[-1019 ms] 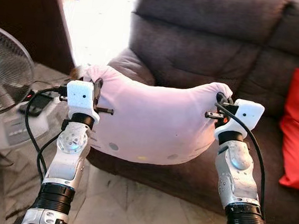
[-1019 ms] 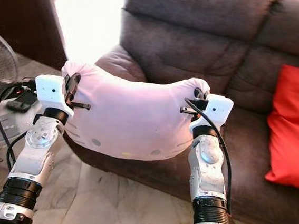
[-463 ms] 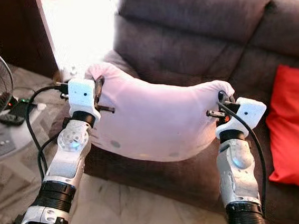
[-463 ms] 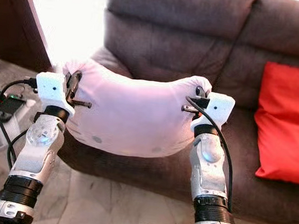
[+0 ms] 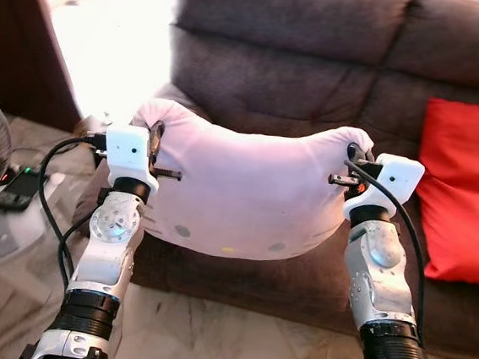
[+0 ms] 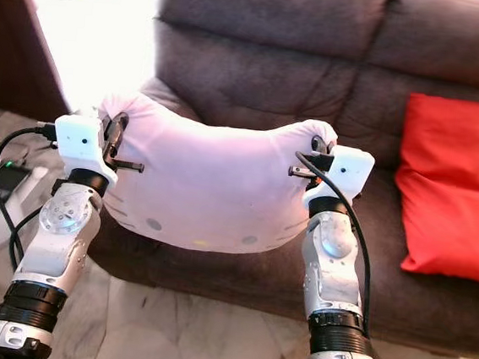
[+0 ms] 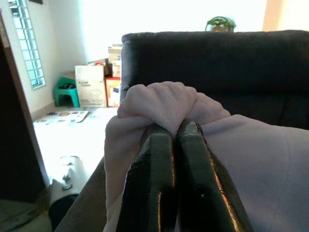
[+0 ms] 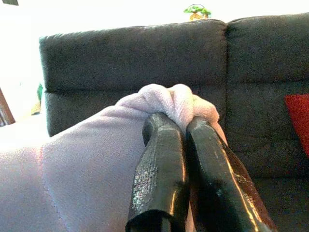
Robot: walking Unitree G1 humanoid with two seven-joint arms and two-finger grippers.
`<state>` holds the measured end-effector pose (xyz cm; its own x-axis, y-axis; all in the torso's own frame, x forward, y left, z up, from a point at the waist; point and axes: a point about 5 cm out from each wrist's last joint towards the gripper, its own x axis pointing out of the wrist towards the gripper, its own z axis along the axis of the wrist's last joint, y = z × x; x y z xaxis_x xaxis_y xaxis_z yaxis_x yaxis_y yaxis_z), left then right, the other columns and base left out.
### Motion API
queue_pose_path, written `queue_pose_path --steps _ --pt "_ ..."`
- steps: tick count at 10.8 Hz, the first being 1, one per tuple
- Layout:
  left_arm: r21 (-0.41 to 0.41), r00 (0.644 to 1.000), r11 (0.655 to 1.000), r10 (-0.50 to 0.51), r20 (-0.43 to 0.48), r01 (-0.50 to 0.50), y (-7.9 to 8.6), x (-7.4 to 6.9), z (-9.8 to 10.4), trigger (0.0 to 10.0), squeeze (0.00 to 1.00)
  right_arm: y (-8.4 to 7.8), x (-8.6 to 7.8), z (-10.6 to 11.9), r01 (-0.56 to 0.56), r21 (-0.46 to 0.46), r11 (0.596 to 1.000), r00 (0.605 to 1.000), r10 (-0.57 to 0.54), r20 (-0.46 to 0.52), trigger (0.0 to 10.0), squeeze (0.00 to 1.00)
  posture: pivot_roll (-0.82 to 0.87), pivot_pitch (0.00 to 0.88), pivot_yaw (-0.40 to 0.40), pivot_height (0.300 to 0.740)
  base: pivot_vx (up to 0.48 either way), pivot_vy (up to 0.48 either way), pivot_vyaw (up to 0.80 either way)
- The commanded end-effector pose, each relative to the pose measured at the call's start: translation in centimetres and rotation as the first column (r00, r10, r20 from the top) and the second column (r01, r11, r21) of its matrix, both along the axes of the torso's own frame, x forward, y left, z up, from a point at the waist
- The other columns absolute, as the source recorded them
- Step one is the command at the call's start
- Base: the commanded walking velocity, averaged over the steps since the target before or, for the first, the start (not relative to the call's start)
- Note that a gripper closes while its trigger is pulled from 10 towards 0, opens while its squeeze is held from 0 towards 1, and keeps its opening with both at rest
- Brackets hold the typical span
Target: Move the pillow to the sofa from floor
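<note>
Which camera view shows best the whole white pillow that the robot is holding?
The left eye view: the whole white pillow hangs between the left gripper and the right gripper, before the sofa. The right eye view shows it almost equally. Each wrist view shows one bunched corner pinched in the fingers.

Both arms raised, left pincer (image 5: 156, 133) and right pincer (image 5: 354, 157) clamped.

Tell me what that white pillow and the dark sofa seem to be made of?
The pillow looks like soft matte cotton-type cloth: it bunches where each hand pinches a corner, left hand, right hand. The sofa looks like dark brown, suede-like fabric, matte and lightly mottled; possibly microfibre.
</note>
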<state>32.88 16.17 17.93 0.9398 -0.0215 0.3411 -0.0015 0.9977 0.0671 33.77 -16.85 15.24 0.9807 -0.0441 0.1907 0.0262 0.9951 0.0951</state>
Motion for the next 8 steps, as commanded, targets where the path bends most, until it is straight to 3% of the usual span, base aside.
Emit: queue_pose_path --steps 1,2,8 --pt "0.002 0.998 1.0 0.014 0.056 -0.014 0.28 0.15 1.26 10.0 0.0 -0.66 0.09 0.82 0.022 -0.002 1.0 0.999 -0.022 0.032 10.0 0.0 0.09 0.067 -0.062 0.74 0.251 0.0 -0.63" --pt "0.003 0.998 1.0 0.017 0.054 -0.017 0.4 0.14 1.22 10.0 0.0 -0.64 0.1 0.77 0.021 -0.004 1.0 0.999 -0.021 0.03 10.0 0.0 0.09 0.068 -0.063 0.74 0.0 0.0 -0.63" --pt "0.002 0.998 1.0 0.016 0.056 -0.016 0.47 0.17 1.34 10.0 0.0 -0.59 0.07 0.84 0.023 0.007 1.0 0.999 -0.023 0.043 10.0 0.0 0.09 0.068 -0.063 0.74 0.0 0.0 0.0"
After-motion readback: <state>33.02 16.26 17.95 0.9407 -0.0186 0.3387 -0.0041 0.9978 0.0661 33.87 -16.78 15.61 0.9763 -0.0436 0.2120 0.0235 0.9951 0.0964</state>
